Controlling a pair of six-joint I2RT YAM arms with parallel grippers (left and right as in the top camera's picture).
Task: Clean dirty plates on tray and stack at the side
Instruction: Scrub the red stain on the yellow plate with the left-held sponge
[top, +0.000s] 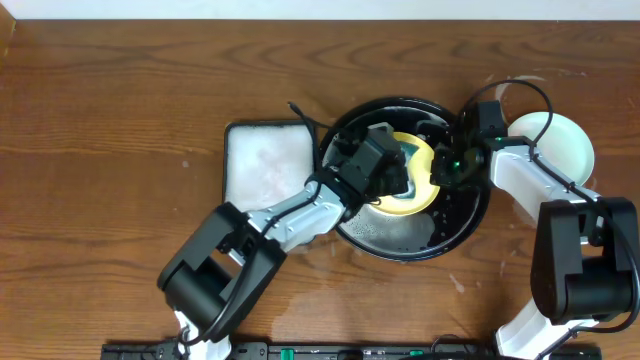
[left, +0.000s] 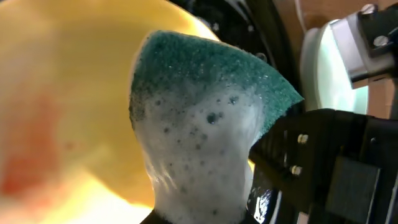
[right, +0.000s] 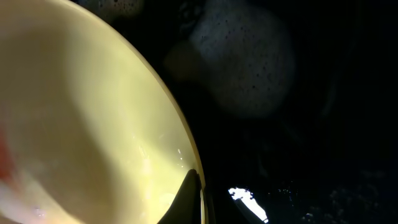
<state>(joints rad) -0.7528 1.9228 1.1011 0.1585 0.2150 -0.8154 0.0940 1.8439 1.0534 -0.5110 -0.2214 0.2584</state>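
Note:
The yellow plate (top: 412, 200) lies in the black tray (top: 400, 243), and a red-orange smear (left: 25, 146) shows on it in the left wrist view. My left gripper (top: 398, 168) is shut on a green sponge (left: 211, 68) covered in white foam and holds it above the yellow plate (left: 68, 81). My right gripper (top: 446, 170) is shut on the yellow plate's right rim; one finger (right: 189, 196) lies over the plate's edge (right: 93, 124). A pale mint-green plate (top: 555, 140) sits on the wooden table to the right of the tray; I cannot tell whether another lies under it.
A white rectangular tray (top: 265, 160) with foam stands just left of the black tray. Suds (right: 245, 62) and water lie on the black tray's floor (right: 323, 143). Whitish soapy marks (top: 525, 82) ring the wood behind the mint-green plate.

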